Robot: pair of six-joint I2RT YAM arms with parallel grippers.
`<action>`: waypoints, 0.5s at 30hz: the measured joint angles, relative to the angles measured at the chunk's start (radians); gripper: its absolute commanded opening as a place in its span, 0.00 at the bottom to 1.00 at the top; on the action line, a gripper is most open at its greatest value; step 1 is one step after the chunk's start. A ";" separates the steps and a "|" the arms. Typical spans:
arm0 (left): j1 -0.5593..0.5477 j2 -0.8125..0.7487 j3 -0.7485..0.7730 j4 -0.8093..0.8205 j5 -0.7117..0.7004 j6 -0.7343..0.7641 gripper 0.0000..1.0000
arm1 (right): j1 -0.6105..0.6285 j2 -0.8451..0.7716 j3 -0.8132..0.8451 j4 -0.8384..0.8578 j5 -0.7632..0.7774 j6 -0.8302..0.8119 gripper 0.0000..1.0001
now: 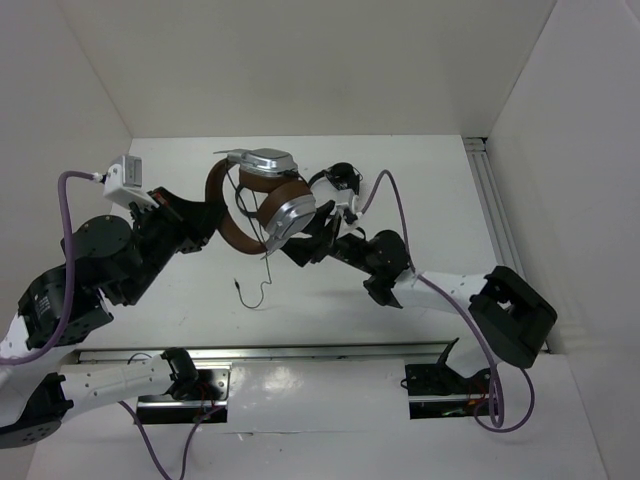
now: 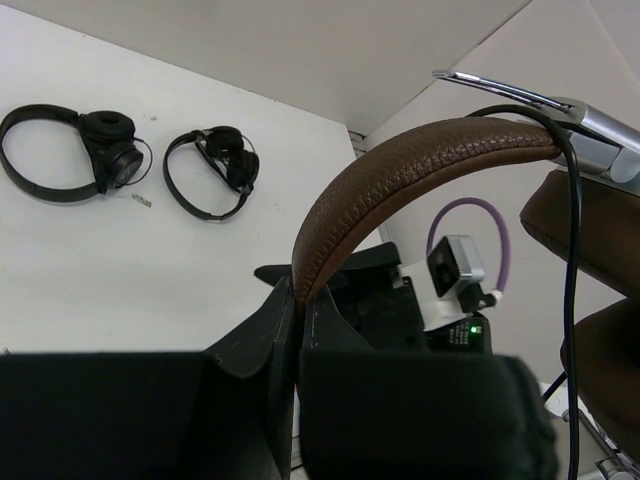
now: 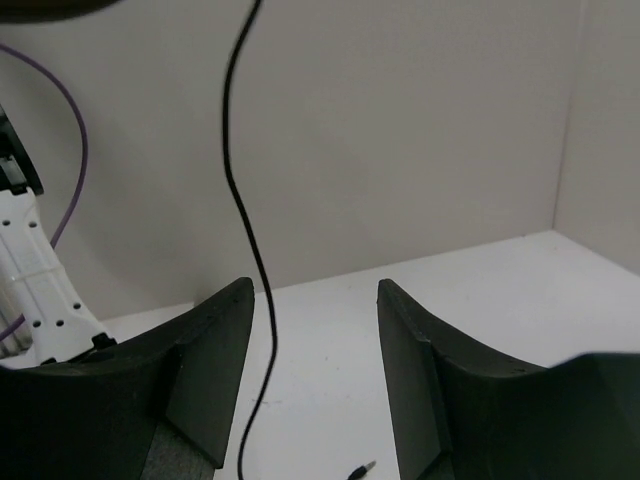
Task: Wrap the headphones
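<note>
From above, the headphones [image 1: 285, 215] are up off the counter [image 1: 430, 190], held in the air between the two arms, with the brown headband [image 1: 222, 218] to the left and the silver earcups [image 1: 272, 160] to the right; the left arm reaches in from the left and its left hand [image 1: 203, 215] meets the headband, while the right arm stretches in from the right and its right hand [image 1: 312, 240] sits just below the lower earcup; the thin black cable [image 1: 266, 275] drops away from the cups in a loose curl ending in the plug [image 1: 233, 283]; whether the plug touches the counter I cannot tell; most of the cable hangs free, so I judge the wrapping barely begun, with nearly all the winding left

In the left wrist view the headband [image 2: 400, 165] runs down into the slot between the fingers, so the left hand [image 2: 295, 300] is clenched on it; the cable [image 2: 572, 250] crosses the headband's end near the silver yoke and falls straight past the brown ear pads [image 2: 590, 215], at most one pass made; two smaller black headphones [image 2: 60, 150] lie side by side on the counter [image 2: 150, 280], well apart from the work

In the right wrist view the right hand [image 3: 312, 360] is released, fingers wide apart and aimed somewhat upward toward the left wall; the cable [image 3: 240, 220] hangs through the gap, nearer one finger and apparently not pinched; the plug [image 3: 362, 466] shows low between the fingers; the hand looks placed to take the cable for winding
</note>
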 measured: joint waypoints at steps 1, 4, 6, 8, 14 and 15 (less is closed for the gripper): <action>0.000 0.000 0.000 0.000 0.001 0.000 0.00 | 0.000 -0.013 0.000 0.001 0.002 -0.008 0.60; 0.000 0.002 0.000 0.000 0.008 0.000 0.00 | 0.000 -0.035 -0.002 0.003 -0.010 -0.015 0.60; 0.000 0.002 0.000 0.000 0.014 0.000 0.00 | 0.000 -0.035 -0.002 0.000 -0.032 -0.018 0.60; 0.000 0.005 0.000 0.000 0.019 0.000 0.00 | 0.000 -0.032 -0.001 -0.002 -0.048 -0.019 0.60; 0.000 0.013 0.000 0.001 0.039 0.000 0.00 | 0.002 0.013 0.012 -0.002 -0.071 -0.024 0.60; 0.000 0.013 0.000 0.001 0.041 0.000 0.00 | 0.002 0.029 0.021 -0.003 -0.072 -0.024 0.60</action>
